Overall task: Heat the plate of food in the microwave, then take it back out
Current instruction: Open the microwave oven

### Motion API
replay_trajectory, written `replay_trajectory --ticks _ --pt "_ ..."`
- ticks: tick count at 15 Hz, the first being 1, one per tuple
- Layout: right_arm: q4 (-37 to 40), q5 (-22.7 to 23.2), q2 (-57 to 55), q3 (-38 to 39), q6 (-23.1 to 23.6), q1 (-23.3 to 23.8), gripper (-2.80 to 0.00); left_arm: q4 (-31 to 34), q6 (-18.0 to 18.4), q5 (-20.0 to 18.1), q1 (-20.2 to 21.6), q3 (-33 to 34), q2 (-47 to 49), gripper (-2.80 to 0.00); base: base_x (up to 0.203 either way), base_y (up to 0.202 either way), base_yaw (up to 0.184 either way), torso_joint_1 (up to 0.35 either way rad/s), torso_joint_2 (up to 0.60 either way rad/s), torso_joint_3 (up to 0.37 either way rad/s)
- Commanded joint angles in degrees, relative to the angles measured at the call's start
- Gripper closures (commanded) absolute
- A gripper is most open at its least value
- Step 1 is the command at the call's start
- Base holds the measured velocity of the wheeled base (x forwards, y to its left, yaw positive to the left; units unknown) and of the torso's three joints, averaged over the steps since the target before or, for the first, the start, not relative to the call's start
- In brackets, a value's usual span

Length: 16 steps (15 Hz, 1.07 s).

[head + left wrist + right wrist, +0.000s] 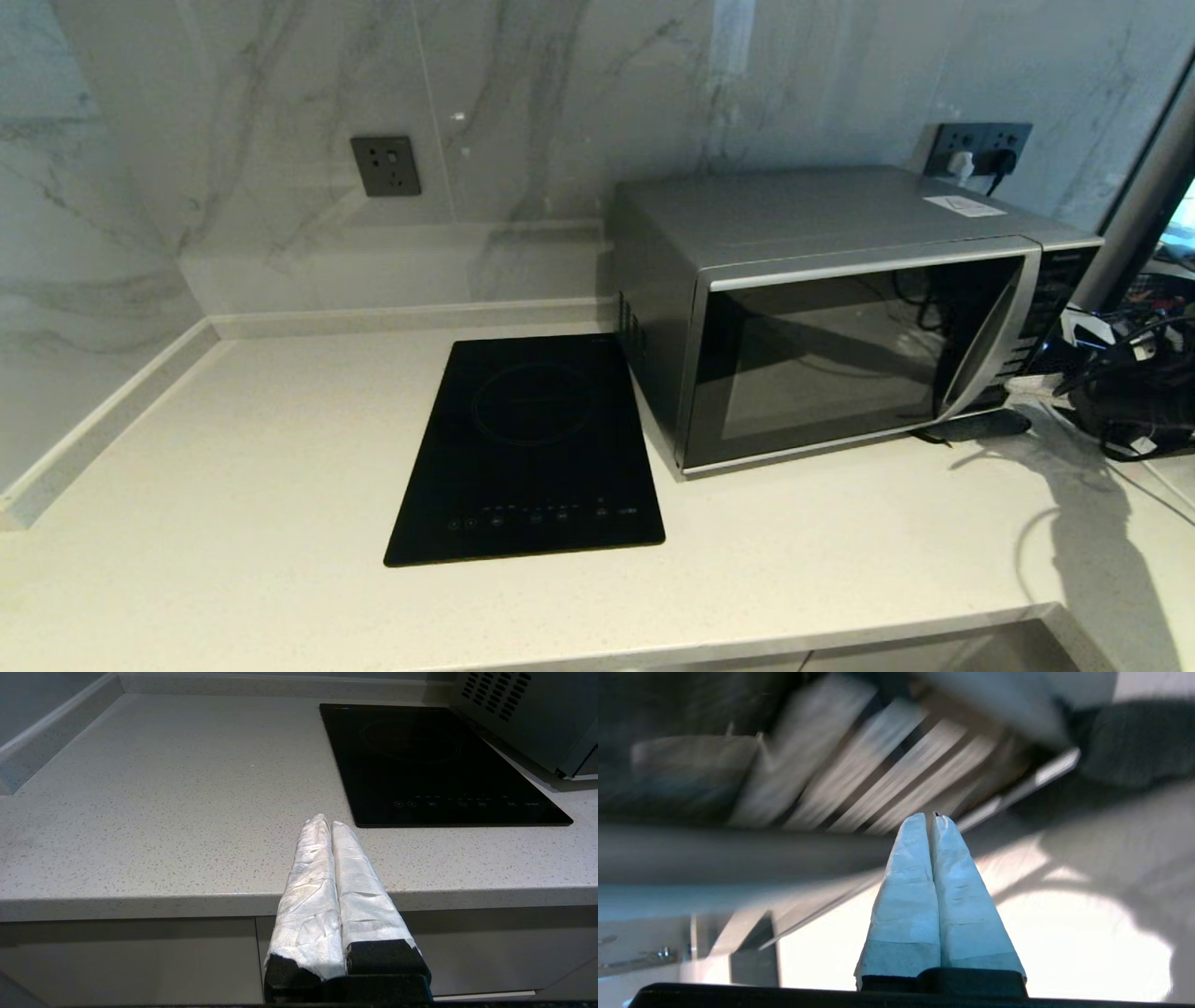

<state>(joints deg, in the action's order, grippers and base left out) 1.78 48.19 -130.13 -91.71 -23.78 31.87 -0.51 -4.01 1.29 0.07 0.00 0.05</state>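
Note:
The microwave stands at the back right of the counter with its dark glass door closed; one vented side wall shows in the left wrist view. The plate of food is out of view. My right gripper is beside the microwave's black button panel at its right end, its white-wrapped fingers pressed together and holding nothing. My left gripper hangs in front of the counter's front edge, shut and empty, left of the hob.
A flat black induction hob lies on the counter left of the microwave. A wall socket and a plugged outlet sit on the marble wall. Black cables crowd the far right.

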Motion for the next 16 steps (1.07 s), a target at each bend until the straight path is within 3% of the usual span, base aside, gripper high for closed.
replay_trajectory --ticks 1,5,9,11,13,16 --pt "0.32 -0.39 12.29 8.11 0.01 0.3 0.0 -0.02 -0.03 0.03 0.01 0.0 0.04 0.0 0.0 0.0 0.0 0.0 0.0 0.0" --pt "3.1 -9.01 30.28 19.5 0.06 -0.34 0.0 -0.02 -0.03 0.03 0.01 0.0 0.04 0.0 0.0 0.0 0.0 0.0 0.0 0.0" --pt "14.2 -21.92 47.84 21.78 0.13 -1.82 0.0 -0.02 -0.12 0.03 0.01 0.0 0.04 0.0 0.0 0.0 0.0 0.0 0.0 0.0" --pt "20.32 -29.87 56.87 22.08 0.13 -5.35 0.0 -0.02 -0.03 0.03 0.01 0.0 0.04 0.0 0.0 0.0 0.0 0.0 0.0 0.0" --pt "26.18 -37.86 65.17 22.43 0.14 -12.19 0.0 -0.02 -0.03 0.03 0.01 0.0 0.04 0.0 0.0 0.0 0.0 0.0 0.0 0.0" --pt "30.24 -44.2 78.04 24.24 0.14 -20.41 0.0 -0.02 -0.04 0.03 0.01 0.0 0.04 0.0 0.0 0.0 0.0 0.0 0.0 0.0"
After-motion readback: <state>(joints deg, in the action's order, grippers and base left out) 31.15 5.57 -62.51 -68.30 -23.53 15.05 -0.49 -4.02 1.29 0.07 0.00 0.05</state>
